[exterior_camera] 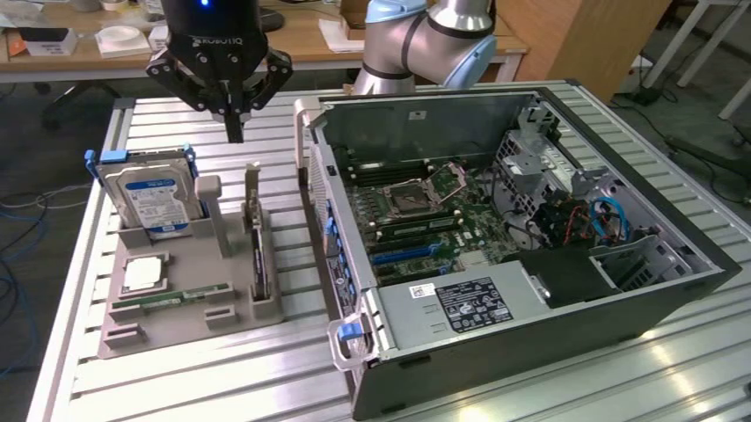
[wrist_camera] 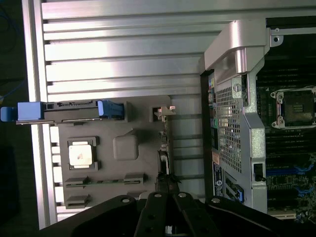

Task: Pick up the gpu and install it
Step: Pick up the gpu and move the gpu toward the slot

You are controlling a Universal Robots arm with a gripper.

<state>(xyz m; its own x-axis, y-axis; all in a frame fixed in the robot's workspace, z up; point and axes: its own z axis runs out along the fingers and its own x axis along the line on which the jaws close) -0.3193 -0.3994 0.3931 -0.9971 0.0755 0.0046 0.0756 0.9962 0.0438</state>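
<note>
Two views, and each gives me something different. The exterior view lets me read height. The gripper point(exterior_camera: 235, 128) hangs well above the counter point(exterior_camera: 200, 387), pointing straight down, its fingers pressed together with nothing between them. The arm point(exterior_camera: 411, 44) shows its pale blue and silver joints behind the far wall of the open computer case point(exterior_camera: 551, 299).

Below the gripper sits the grey tray point(exterior_camera: 188, 330). The gpu point(exterior_camera: 255, 251) stands on edge in a slot along the tray's side nearest the case, untouched. I also see the hard drive point(exterior_camera: 147, 198) face-on with its blue label, upright in its cradle. The processor chip point(exterior_camera: 143, 274) lies flat on the tray and the RAM stick point(exterior_camera: 176, 300) stands on its long edge.

The wrist view looks straight down. There the gpu is a thin dark line with its silver bracket point(wrist_camera: 165, 109) at one end, and the hard drive is edge-on. This view tells me alignment: the closed fingertips sit in line with the card's long edge. It also gives me the case's perforated metal panel point(wrist_camera: 228, 123) and the processor socket point(wrist_camera: 296, 106) on the motherboard.
</note>
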